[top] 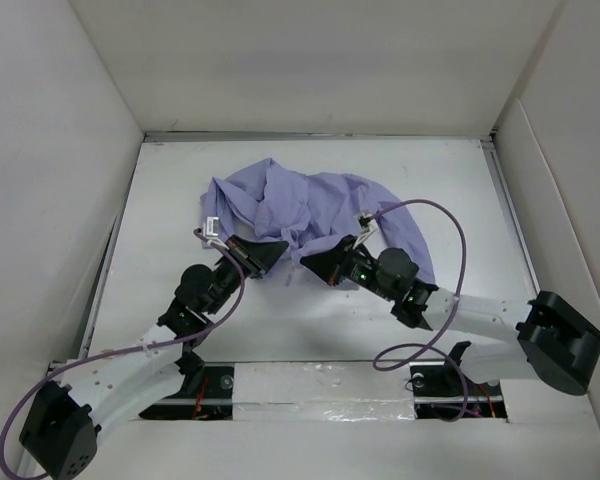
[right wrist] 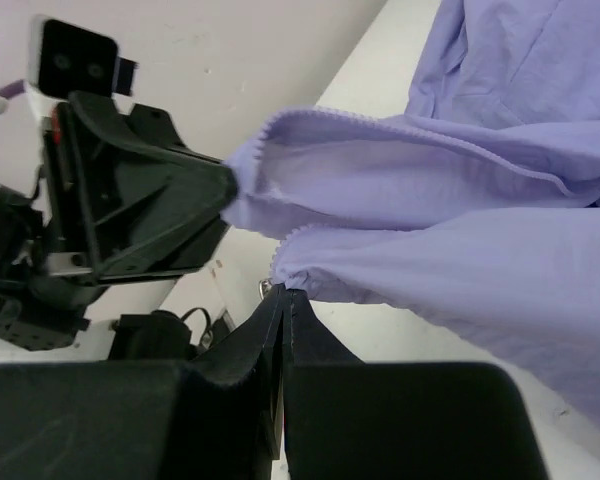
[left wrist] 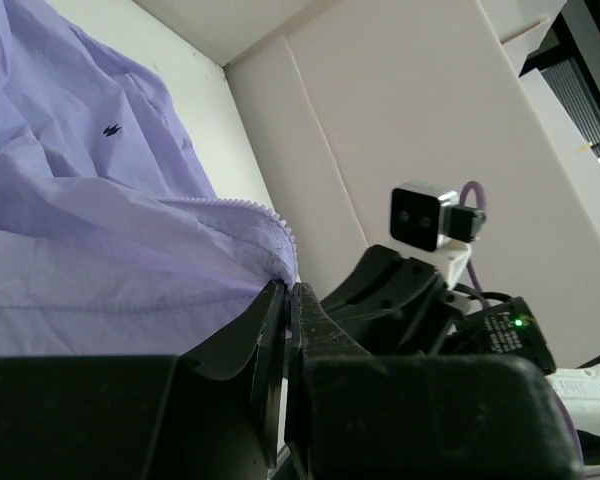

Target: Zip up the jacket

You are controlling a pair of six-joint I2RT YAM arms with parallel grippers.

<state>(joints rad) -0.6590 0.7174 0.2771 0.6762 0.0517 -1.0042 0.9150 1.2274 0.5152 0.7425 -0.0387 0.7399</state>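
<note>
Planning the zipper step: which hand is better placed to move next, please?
Probably the right hand: it is shut on the jacket at its zipper edge, with a small metal piece, perhaps the slider, at its fingertips. The left hand only pinches the opposite toothed edge.

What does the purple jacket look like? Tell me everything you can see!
The jacket is thin, soft lavender cloth, crumpled in a wrinkly heap toward the far side of the white table. Tiny zipper teeth run along its front edges, which lie apart, so it is not zipped. A small dark mark shows on the fabric. The left gripper and right gripper each pinch a near edge, fingers shut, close beside each other.
</note>
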